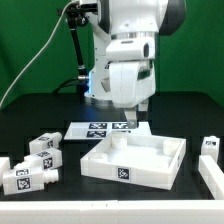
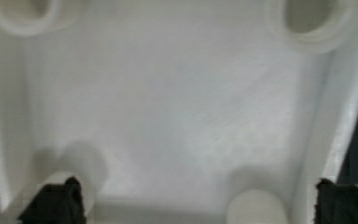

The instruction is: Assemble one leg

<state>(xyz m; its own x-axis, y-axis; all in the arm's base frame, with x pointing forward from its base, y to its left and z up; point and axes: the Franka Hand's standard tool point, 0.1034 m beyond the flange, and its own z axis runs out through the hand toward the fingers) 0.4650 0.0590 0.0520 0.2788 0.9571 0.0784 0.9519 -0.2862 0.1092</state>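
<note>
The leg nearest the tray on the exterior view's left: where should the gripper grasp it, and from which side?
Likely from above, across the leg's narrow middle: it seems to lie on its side on the table, flat faces exposed, top unobstructed.

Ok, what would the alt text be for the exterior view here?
A white robot arm holds its gripper low over the back edge of a white square tray on a black table. Small tagged white leg blocks lie at the exterior view's left, more white parts at its right, and the marker board lies behind the tray.
</note>
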